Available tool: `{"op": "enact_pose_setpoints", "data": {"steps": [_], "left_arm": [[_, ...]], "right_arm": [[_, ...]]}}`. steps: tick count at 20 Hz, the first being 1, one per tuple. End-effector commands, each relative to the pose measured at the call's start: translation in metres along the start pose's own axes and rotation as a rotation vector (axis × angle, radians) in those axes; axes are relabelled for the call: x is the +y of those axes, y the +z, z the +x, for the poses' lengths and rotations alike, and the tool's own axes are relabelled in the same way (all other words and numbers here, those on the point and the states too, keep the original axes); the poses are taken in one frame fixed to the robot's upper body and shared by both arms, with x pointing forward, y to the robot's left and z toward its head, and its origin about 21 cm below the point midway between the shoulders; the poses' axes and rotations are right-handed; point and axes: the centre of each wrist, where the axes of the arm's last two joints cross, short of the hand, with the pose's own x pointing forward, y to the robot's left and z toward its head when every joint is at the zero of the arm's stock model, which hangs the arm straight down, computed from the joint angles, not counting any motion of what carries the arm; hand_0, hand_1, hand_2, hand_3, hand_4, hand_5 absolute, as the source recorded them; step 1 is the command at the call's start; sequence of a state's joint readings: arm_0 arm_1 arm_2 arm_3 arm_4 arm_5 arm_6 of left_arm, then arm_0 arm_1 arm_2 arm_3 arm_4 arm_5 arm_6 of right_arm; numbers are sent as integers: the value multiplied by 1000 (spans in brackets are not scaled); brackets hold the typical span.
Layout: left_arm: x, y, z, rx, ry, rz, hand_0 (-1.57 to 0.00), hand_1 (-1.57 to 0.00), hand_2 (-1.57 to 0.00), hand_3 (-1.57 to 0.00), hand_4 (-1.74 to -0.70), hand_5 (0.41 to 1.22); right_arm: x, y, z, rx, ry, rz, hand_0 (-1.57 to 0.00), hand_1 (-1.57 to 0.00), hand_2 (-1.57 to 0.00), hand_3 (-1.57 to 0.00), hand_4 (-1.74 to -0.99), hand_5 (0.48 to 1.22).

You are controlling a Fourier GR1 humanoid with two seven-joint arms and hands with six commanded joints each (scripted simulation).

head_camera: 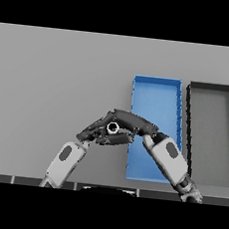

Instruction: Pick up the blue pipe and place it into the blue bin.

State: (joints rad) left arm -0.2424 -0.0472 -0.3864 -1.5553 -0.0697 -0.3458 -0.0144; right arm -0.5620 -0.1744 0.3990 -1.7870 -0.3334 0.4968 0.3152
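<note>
- Left arm comes in from lower edge, left of centre, angled up and right; left hand [91, 130] dark, fingers stretched toward the middle, meeting the other hand.
- Right arm comes in from lower right, forearm crossing the near part of the blue bin; right hand [130, 122] reaches left, fingers arched over the left hand's fingertips.
- Where the hands meet, a small round ring with a dark centre [113, 127] shows, just left of the bin's left wall. Cannot tell if it's the pipe end or a hand part; no blue on it.
- Pipe: no blue pipe body shows anywhere, so cannot tell where it is; possibly hidden among the fingers.
- Grasp: left fingers look mostly straight; right fingers curve over, but cannot tell whether they clamp anything.
- Bin [158, 81]: blue, long, open-topped, right of centre, running near to far; far part uncovered.
- Tray [213, 87]: dark-walled, grey floor, just right of bin, apart from it.
- Table [55, 80]: grey.
</note>
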Motion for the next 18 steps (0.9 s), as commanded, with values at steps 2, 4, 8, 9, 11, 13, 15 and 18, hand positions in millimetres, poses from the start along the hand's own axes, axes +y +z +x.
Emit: {"op": "enact_pose_setpoints", "data": {"steps": [2, 4, 8, 9, 11, 13, 15, 18], "left_arm": [[0, 2, 1, -16, -47, 27, -1571, -1571, -1571, -1454, -1724, 1221], [4, 5, 2, -19, -81, 2, -1169, -1073, -1034, -933, -1475, 1221], [3, 6, -2, 3, -117, -88, -478, -439, -423, -381, -1136, 1132], [2, 8, -2, 19, -113, -76, -383, -351, -338, -305, -1085, 1029], [3, 8, 0, 82, -107, -55, -244, -224, -216, -195, -1017, 848], [5, 6, 0, 98, -95, -42, -156, -143, -138, -124, -980, 704], [5, 8, -1, 135, -63, -42, -100, -91, -88, -79, -969, 603], [5, 6, -3, 131, -93, -25, -50, -46, -45, -40, -947, 513]], "right_arm": [[0, 0, 0, -18, 10, -19, -1551, -1551, -1552, -1535, -1731, 1190], [3, 0, 1, -30, 20, -30, -1558, -1558, -1559, -1548, -1734, 1201], [7, -2, 5, 26, 1, -42, -1566, -1566, -1566, -1562, -1738, 1213], [5, -1, 4, 28, 12, -46, -1567, -1567, -1567, -1563, -1739, 1214], [9, -1, 5, -7, 16, -47, -1568, -1568, -1569, -1566, -1740, 1217], [7, -3, 6, -14, 31, -60, -1569, -1569, -1569, -1568, -1740, 1218], [7, 1, 3, -1, 14, -63, -1570, -1570, -1570, -1569, -1740, 1219], [4, -3, 6, -25, -23, -70, -1570, -1570, -1570, -1570, -1741, 1220]]}}
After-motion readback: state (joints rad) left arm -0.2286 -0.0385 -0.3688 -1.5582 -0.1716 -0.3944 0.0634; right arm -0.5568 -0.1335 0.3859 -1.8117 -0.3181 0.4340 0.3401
